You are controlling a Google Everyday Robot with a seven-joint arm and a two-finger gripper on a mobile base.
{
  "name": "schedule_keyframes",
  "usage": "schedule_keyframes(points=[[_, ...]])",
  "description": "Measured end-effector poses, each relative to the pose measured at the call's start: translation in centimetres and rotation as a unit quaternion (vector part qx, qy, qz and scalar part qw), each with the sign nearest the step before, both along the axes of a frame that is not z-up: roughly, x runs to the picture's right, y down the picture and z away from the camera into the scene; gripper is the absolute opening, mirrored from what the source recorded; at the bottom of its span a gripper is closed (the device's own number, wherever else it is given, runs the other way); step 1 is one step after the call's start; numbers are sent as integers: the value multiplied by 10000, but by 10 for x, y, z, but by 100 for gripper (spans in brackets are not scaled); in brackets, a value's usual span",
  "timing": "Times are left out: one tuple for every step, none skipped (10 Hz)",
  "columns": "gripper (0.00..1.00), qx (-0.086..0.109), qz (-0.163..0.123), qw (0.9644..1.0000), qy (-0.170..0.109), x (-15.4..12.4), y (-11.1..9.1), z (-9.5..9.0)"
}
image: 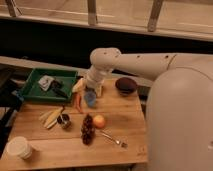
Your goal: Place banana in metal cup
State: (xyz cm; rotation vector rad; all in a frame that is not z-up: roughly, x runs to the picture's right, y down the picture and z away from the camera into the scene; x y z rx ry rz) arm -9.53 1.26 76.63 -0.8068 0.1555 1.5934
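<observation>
The fingers [78, 86] of the gripper [88, 89] stand apart and hold nothing, one on each side above the blue cup [90, 98] at the back of the worktop [127, 117]. A chili [78, 102] lies just beside that cup, to its left. The arm [135, 62] reaches in from the right. The banana [52, 118] lies flat on the worktop, well to the front left of the gripper, its right end touching or just beside the metal cup [64, 120], which stands upright. Right of these are a dark bunch of grapes [87, 130] and an orange [99, 121]. A green tray [30, 90] sits at the back left, a dark bowl [126, 85] at the back right, and a white cup [19, 148] at the front left.
</observation>
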Motion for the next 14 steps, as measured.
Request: schedule_keyframes(points=[[80,-25,-53,10000,-2,-8,0,7],[80,-66,-121,9999,-54,-24,0,18],[80,-114,-235,9996,-140,-46,1,29],[80,-130,-329,9992,-198,-59,1,36],[80,-152,-447,9985,-290,-79,3,45],[80,-169,-556,9977,-357,-95,4,52],[80,-191,-715,9963,-430,-112,8,57],[80,-204,-842,9950,-490,-128,12,59],[80,-220,-972,9933,-578,-146,20,59],[80,-237,-1000,9928,-613,-150,24,57],[80,-231,-986,9930,-601,-148,23,58],[80,-225,-979,9932,-592,-147,22,58],[80,-230,-994,9929,-610,-150,23,58],[80,-229,-1001,9929,-597,-149,23,58]])
